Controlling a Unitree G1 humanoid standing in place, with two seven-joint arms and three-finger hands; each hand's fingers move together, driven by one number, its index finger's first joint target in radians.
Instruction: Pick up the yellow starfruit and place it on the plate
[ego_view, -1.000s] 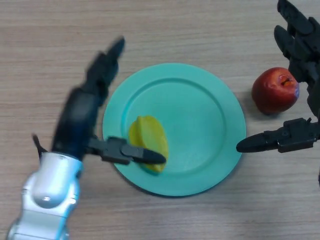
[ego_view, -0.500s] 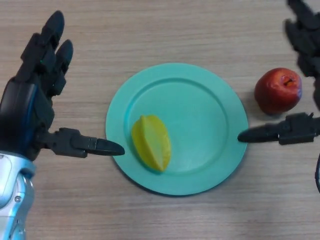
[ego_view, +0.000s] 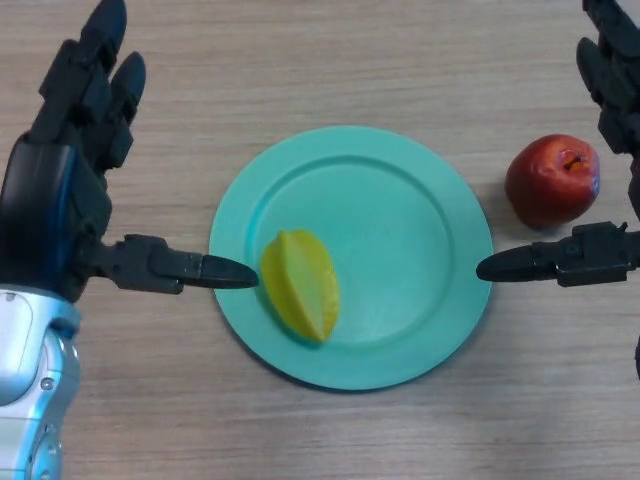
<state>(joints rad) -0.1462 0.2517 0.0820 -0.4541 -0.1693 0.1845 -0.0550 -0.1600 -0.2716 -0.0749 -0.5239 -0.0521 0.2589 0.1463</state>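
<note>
— Where is our yellow ridged starfruit (ego_view: 299, 284)?

— It lies on the near left part of the round green plate (ego_view: 400, 215), so the job looks done. Now we should lift away slowly and not bump it.

— And our hands?

— Our left hand (ego_view: 60, 210) is wide open, holding nothing, its thumb tip at the plate's rim. Our right hand (ego_view: 590, 255) is open too, beside the red apple (ego_view: 552, 180) on the wooden bench (ego_view: 300, 60).
</note>
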